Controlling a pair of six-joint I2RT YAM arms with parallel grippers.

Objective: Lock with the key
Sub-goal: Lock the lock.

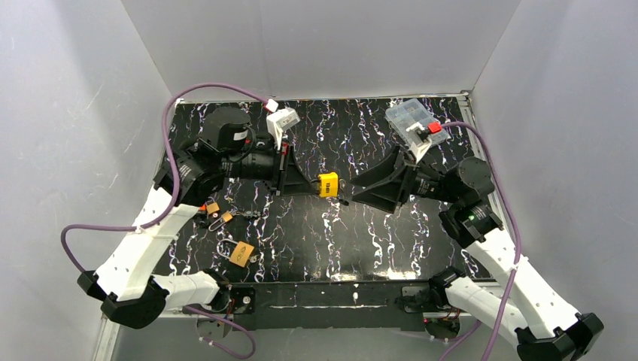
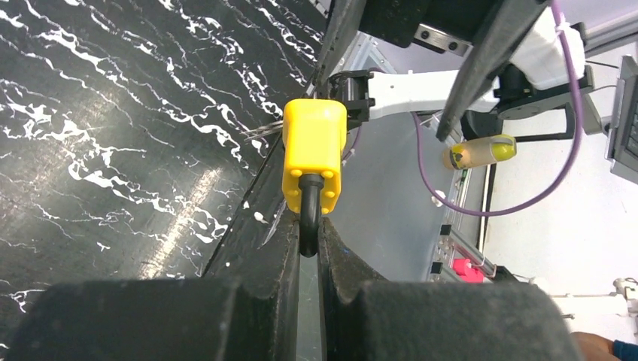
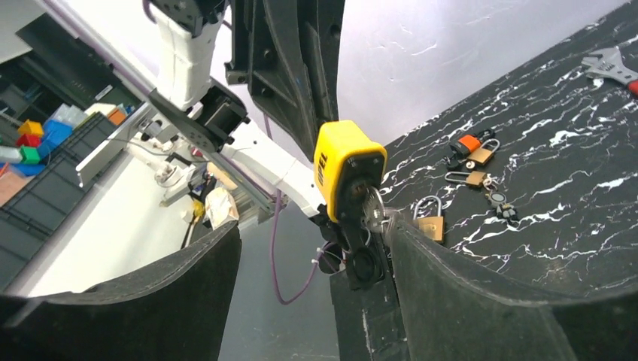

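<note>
A yellow padlock [image 1: 328,184] with a black shackle hangs in the air above the middle of the mat. My left gripper [image 1: 305,184] is shut on the shackle [image 2: 309,218], with the yellow body [image 2: 314,154] sticking out past the fingertips. A black-headed key [image 3: 366,263] on a silver ring [image 3: 374,214] sits in the underside of the padlock [image 3: 342,162]. My right gripper [image 3: 312,233] is open just short of the key end. Its right finger [image 3: 421,256] is just short of the ring and its left finger stands well clear.
Small brass padlocks lie on the mat at the left [image 1: 241,253] [image 1: 213,207], also in the right wrist view [image 3: 430,226] [image 3: 481,156]. A clear compartment box [image 1: 410,120] stands at the back right. A red-handled wrench [image 3: 613,68] lies on the mat.
</note>
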